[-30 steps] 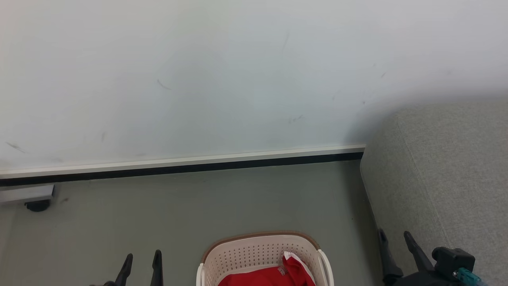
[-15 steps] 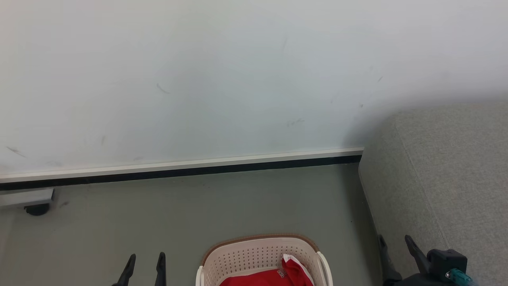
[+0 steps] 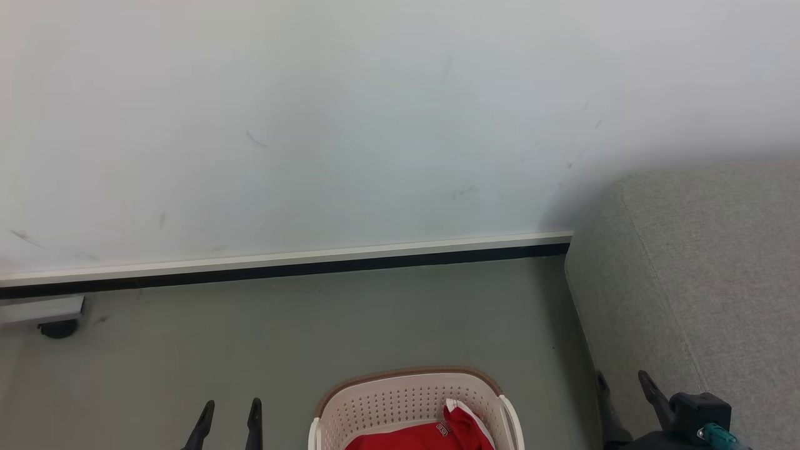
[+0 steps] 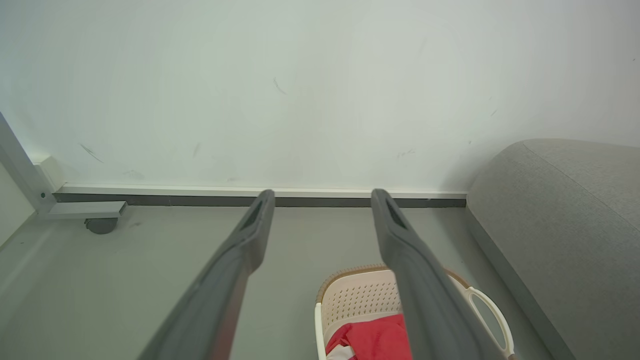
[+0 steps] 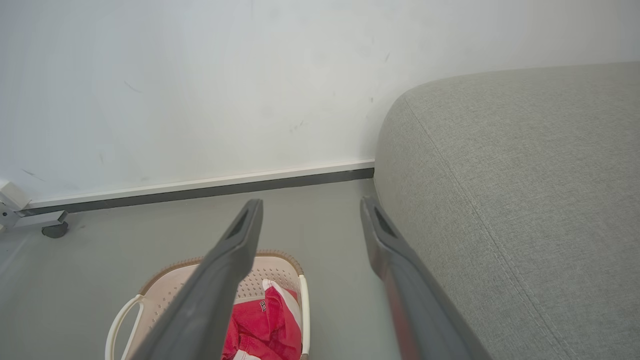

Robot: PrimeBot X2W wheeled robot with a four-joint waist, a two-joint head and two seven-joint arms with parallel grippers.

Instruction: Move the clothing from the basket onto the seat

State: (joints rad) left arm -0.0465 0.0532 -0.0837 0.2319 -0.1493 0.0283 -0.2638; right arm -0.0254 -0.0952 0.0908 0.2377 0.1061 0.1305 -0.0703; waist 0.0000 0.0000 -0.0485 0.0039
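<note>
Red clothing (image 3: pixel 420 439) lies in the cream basket (image 3: pixel 387 400) near the grey seat (image 3: pixel 706 281)

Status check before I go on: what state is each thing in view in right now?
Left gripper: open, empty.
Right gripper: open, empty.
Basket: upright on the floor, holding clothing.
Clothing: bunched inside the basket, ungrasped.
Seat: no clothing on the visible part.
</note>
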